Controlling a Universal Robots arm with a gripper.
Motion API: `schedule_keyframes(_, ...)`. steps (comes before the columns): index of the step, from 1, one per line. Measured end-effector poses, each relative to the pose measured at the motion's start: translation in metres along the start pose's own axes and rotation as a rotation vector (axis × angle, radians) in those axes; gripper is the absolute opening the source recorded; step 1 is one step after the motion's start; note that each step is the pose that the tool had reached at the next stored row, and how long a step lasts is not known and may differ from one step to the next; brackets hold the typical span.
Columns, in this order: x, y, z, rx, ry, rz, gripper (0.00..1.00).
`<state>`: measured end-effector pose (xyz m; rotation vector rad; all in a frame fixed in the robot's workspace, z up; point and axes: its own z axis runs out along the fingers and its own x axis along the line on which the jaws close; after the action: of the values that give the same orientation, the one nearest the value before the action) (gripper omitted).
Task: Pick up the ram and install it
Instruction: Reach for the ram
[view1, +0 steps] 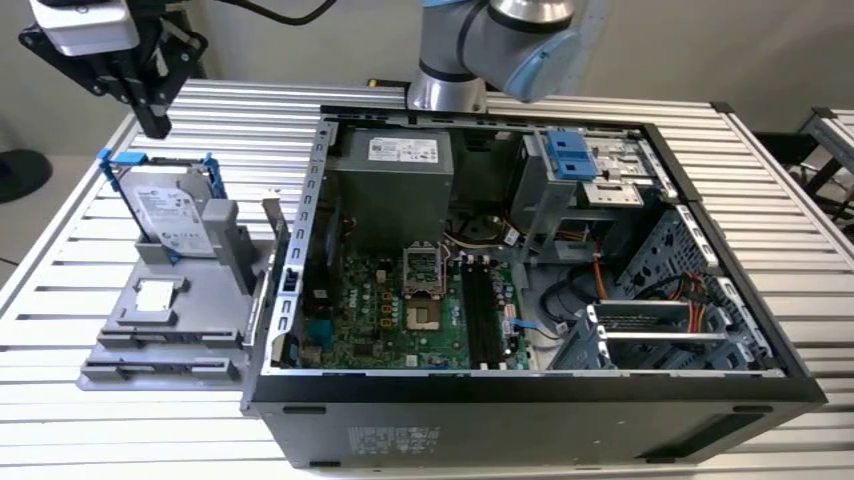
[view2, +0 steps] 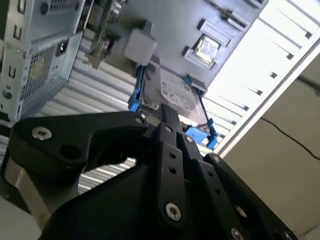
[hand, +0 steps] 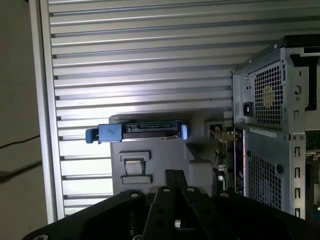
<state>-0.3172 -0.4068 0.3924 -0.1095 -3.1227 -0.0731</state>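
The expansion card seems to be the thin dark strip standing on edge at the grey holder's (view1: 160, 330) side nearest the computer case (view1: 534, 400), left of centre in the exterior view. It is seen edge-on, so I cannot be sure. Just beside it on the holder, a hard drive (view1: 167, 210) in a blue frame leans upright. The claw (view1: 156, 125) hangs in the frame's upper left, above the drive's far end and well apart from the card, its fingers drawn together with nothing between them. The open case fills the centre and right of the slatted metal worktop (view1: 80, 420).
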Motion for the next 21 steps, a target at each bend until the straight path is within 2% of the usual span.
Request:
schedule_keyframes(13, 0.0015, -0.0449, 0.0001, 0.0001, 0.0000, 0.000, 0.00)
schedule_keyframes(21, 0.0072, -0.0748, 0.0008, 0.0001, 0.0000, 0.000, 0.00)
